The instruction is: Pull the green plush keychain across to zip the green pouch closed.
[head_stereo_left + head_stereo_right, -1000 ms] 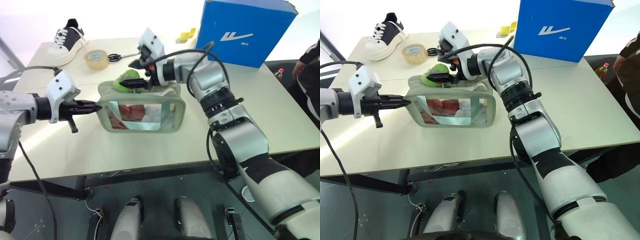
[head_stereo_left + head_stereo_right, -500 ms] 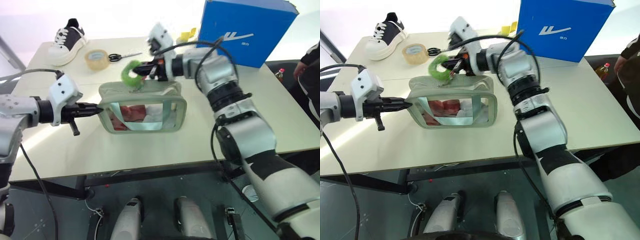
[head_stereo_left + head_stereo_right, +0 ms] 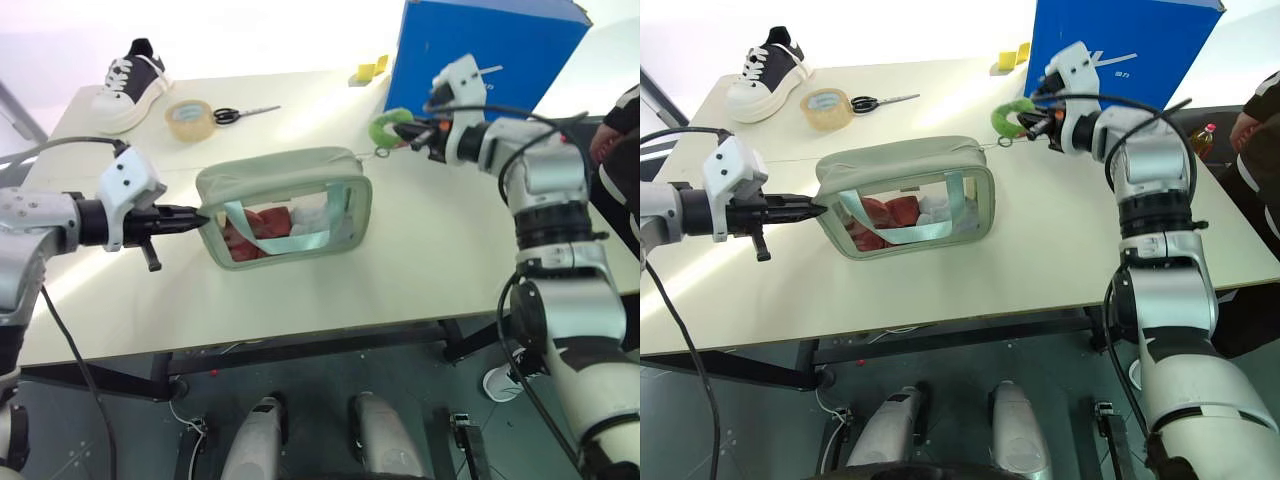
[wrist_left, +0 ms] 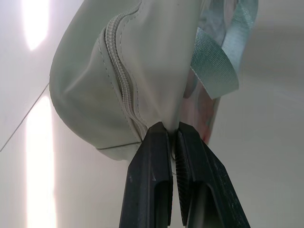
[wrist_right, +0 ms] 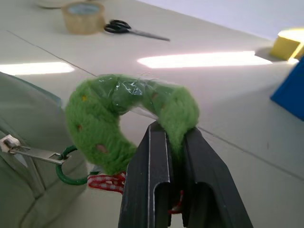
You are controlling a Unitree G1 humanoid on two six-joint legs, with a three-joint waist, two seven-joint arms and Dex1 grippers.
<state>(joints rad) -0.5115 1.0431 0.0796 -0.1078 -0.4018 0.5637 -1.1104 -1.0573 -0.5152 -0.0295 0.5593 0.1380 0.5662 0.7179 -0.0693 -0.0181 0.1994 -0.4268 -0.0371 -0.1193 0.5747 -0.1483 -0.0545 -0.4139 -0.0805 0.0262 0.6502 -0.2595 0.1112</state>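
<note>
The green pouch [image 3: 285,205] stands mid-table, red and white contents showing through its clear side. My left gripper [image 3: 202,216] is shut on the fabric at the pouch's left end [image 4: 142,57]; the zipper [image 4: 121,85] there looks closed. The green plush keychain [image 3: 389,126] hangs in the air just past the pouch's right end, a thin link running back to the zipper pull [image 5: 28,151]. My right gripper [image 3: 409,132] is shut on the keychain [image 5: 123,118], its fingers [image 5: 152,156] pinching the fuzzy curve.
A big blue box [image 3: 490,50] stands at the back right, just behind my right gripper. Along the far edge lie a sneaker [image 3: 135,75], a yellow tape roll [image 3: 192,118], scissors [image 3: 245,113] and a small yellow object [image 3: 368,71]. A person [image 3: 615,130] stands at the right.
My right gripper shut on the keychain and carried it right, from the pouch's top to beyond its right end. The pouch's top now looks closed. The left gripper stayed put.
</note>
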